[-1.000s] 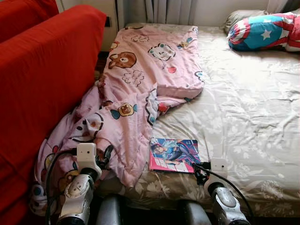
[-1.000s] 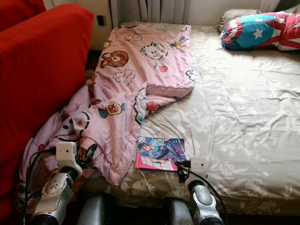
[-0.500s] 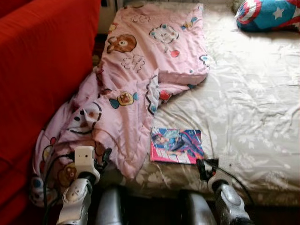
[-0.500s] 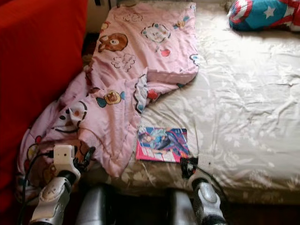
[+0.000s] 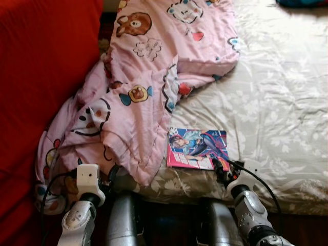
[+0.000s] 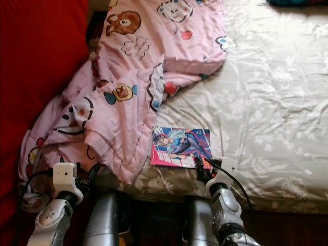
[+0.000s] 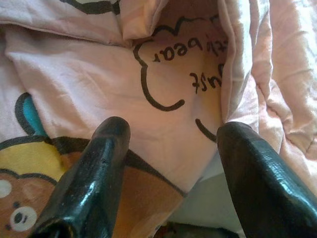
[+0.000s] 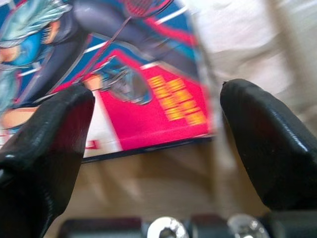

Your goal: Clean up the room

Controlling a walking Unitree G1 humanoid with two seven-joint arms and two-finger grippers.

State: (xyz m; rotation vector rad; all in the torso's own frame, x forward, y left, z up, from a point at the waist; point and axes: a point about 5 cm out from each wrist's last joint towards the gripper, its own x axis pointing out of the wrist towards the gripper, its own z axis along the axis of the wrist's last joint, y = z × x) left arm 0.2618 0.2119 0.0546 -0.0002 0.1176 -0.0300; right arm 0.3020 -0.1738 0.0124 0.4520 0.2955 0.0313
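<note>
The right claw (image 5: 221,167) hovers at the near corner of a book (image 5: 197,148), its two black fingers (image 8: 47,144) spread wide and holding nothing. In the right wrist view the book's pink and blue cover corner sits between the fingers, with bare sheet beyond it. The book lies flat on the bed (image 5: 277,102), close to the near edge, its cover showing a comic-style figure. One side of it is touching or slightly tucked under a pink blanket (image 5: 148,77) printed with cartoon bears.

The left claw (image 5: 110,174) is low at the bed's near edge, also spread wide and empty, pointing into the blanket folds; its wrist view shows pink cloth with a bear print and lettering. The blanket runs along the left side of the bed and spills off the edge toward a red sofa (image 5: 41,77) beside it.

Risks, as a judgement: the book is thin and lies flat on a soft mattress, so the fingers could press into the sheet and pinch fabric instead of the cover, or slide over the glossy cover. A push from the near side could shove the book further under the blanket. If only the cover is caught, the book may fall open or slip out and drop off the near edge.
</note>
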